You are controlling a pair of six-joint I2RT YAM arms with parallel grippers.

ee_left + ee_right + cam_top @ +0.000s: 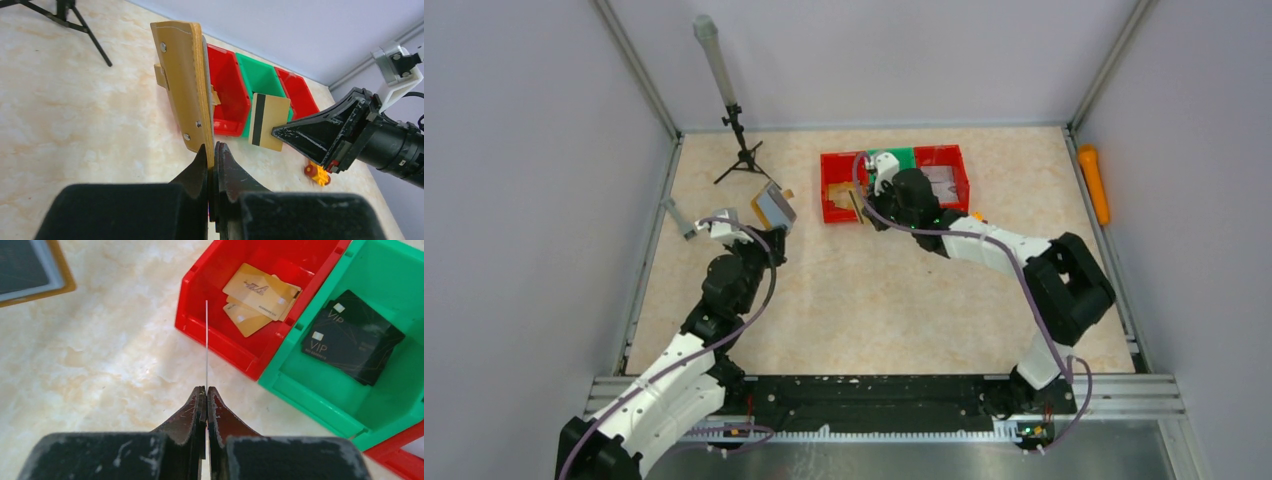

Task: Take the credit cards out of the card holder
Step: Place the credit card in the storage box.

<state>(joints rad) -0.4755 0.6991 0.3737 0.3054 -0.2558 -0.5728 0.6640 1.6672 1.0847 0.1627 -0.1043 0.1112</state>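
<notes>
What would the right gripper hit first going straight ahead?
Likely the red bin: the right gripper's card aims over its near wall toward the gold cards inside; depth unclear.

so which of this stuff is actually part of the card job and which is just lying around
Job: card holder in the left hand; gold card in the right hand; gold cards in the red bin; black VIP cards in the green bin.
Lying about: mini tripod; yellow-and-red toy; orange stick by the right wall.
</notes>
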